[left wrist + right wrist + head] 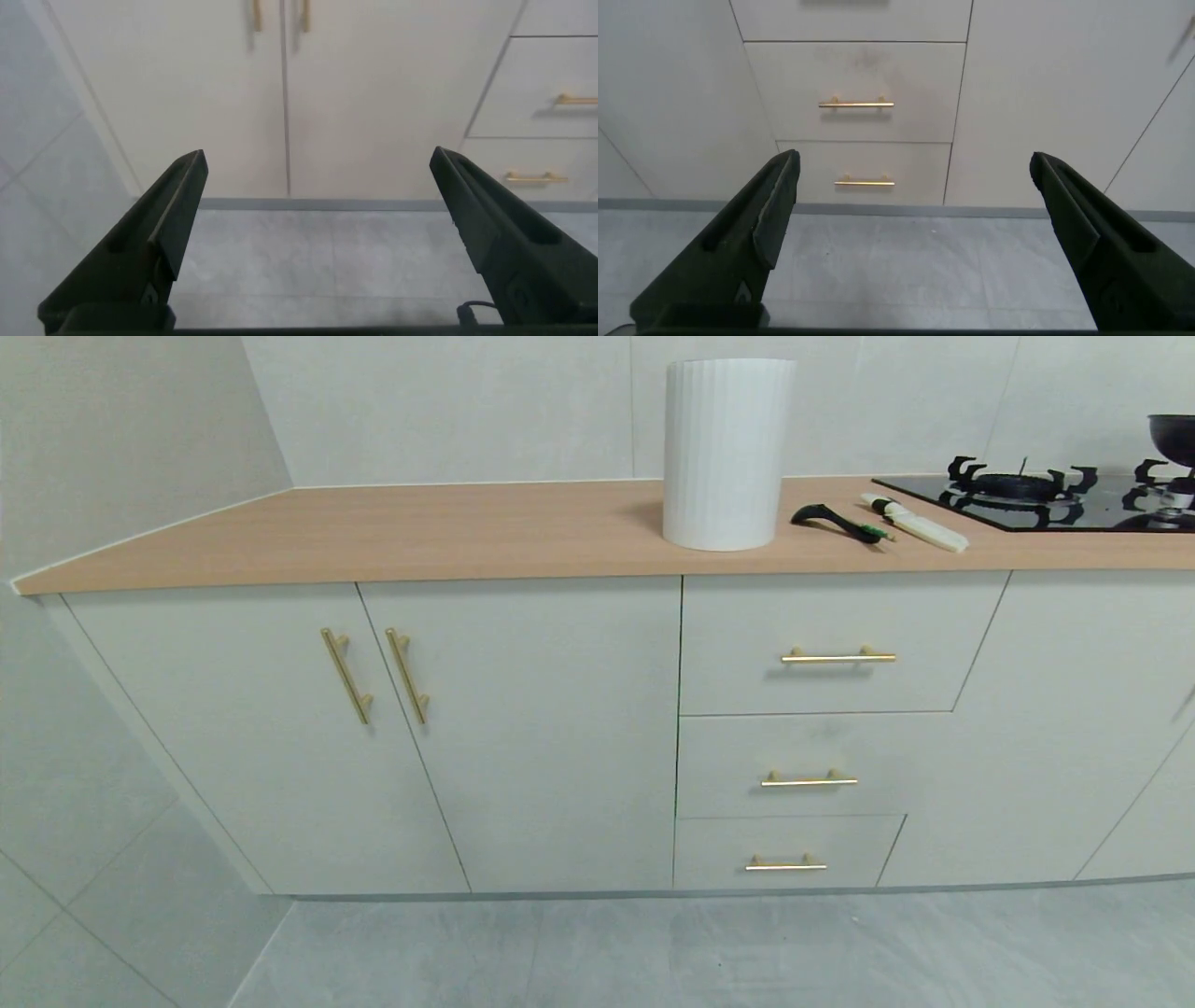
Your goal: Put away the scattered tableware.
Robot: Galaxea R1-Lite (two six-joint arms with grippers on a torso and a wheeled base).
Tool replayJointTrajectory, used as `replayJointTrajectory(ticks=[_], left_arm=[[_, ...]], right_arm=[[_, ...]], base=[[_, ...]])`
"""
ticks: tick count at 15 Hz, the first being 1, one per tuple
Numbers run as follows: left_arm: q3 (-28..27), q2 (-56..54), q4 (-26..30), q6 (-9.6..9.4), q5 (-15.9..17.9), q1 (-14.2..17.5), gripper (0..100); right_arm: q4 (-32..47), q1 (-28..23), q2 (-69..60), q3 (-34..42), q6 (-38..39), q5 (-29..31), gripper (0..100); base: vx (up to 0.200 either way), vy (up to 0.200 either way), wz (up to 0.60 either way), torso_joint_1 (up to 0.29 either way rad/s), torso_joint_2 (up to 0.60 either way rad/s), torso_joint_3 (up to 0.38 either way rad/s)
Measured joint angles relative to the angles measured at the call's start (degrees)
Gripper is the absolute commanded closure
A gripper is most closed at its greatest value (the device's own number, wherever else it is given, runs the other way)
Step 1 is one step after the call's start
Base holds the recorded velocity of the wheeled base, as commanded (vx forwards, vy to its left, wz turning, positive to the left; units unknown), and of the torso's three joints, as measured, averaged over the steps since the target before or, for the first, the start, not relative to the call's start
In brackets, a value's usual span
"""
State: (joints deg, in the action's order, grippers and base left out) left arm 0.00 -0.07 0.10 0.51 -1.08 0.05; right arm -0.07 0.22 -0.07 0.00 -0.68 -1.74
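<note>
The head camera stands well back, looking down on the counter (420, 532) and cabinet front (541, 728), while both wrist cameras sit low and close, peering through the spread left pincer (316, 157) and right pincer (913, 157) at that same front, all three sharing the lower drawers (728, 761).

One canister (724, 457), one black utensil (834, 521), one white utensil (920, 525), three drawers (747, 681), two doors (541, 737).

bright, even, soft light — faint shadows under drawer handles (837, 658), reflections on the glossy cooktop (1102, 509), bowed edges
</note>
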Motion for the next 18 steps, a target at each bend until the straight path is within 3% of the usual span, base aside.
replayJointTrajectory(ticks=[5, 10, 18], left_arm=[[0.0, 0.0, 0.0, 0.0, 0.0, 0.0, 0], [0.0, 0.0, 0.0, 0.0, 0.0, 0.0, 0], [0.0, 0.0, 0.0, -0.07, 0.0, 0.0, 0]], right_arm=[[0.0, 0.0, 0.0, 0.0, 0.0, 0.0, 0], [0.0, 0.0, 0.0, 0.0, 0.0, 0.0, 0], [0.0, 0.0, 0.0, 0.0, 0.1, 0.0, 0]], base=[[0.0, 0.0, 0.0, 0.0, 0.0, 0.0], [0.2, 0.0, 0.0, 0.001, 0.0, 0.001], [0.0, 0.0, 0.0, 0.0, 0.0, 0.0]])
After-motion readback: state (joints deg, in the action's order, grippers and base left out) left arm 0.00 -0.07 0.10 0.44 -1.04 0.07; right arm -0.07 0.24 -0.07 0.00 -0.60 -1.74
